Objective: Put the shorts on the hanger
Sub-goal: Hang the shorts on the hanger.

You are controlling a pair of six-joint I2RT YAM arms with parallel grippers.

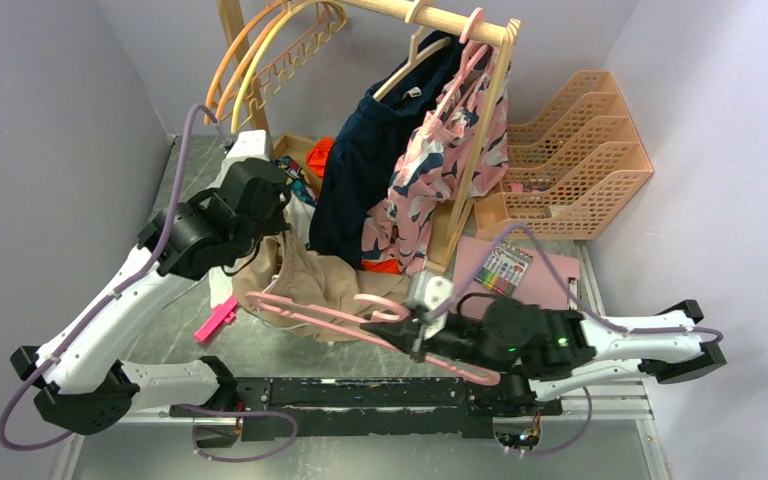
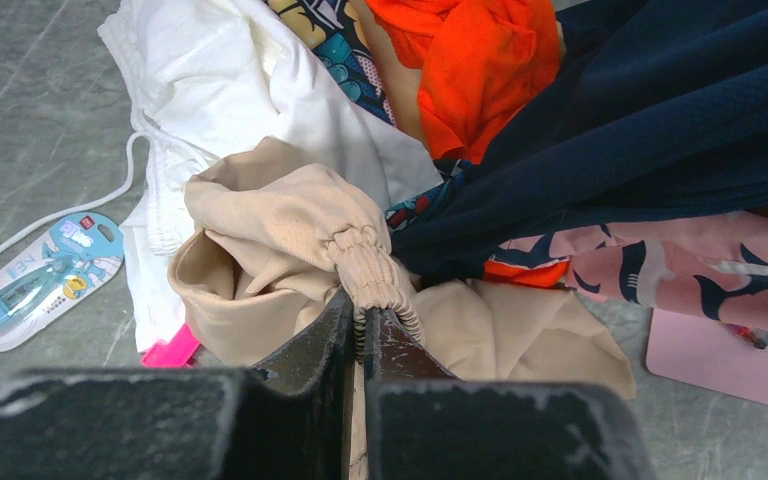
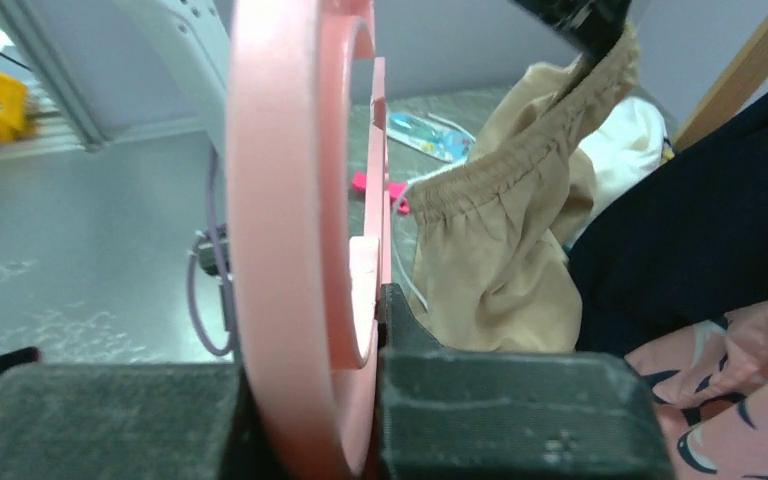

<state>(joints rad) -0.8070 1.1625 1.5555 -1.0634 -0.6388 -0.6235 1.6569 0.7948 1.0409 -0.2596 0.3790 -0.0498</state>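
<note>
The tan shorts [image 1: 310, 272] hang bunched at the table's middle left, held up by their gathered elastic waistband [image 2: 365, 262]. My left gripper [image 1: 282, 212] is shut on that waistband [image 3: 520, 160] and lifts it above the table. The pink hanger [image 1: 350, 318] lies roughly level in front of the shorts, its left end touching or overlapping the fabric. My right gripper [image 1: 410, 325] is shut on the hanger near its hook end; the hanger [image 3: 290, 200] fills the right wrist view between the jaws. The shorts [image 3: 500, 260] hang just beyond it.
A wooden rack [image 1: 460, 20] at the back carries a navy garment [image 1: 370, 170], a pink patterned garment [image 1: 440, 170] and orange and yellow hangers [image 1: 260, 50]. White [image 2: 250, 80] and orange [image 2: 480, 60] clothes lie behind the shorts. A pink clip [image 1: 216, 320], a blue-packaged item [image 2: 40, 280], a pink board [image 1: 520, 270] and peach trays [image 1: 580, 150] stand around.
</note>
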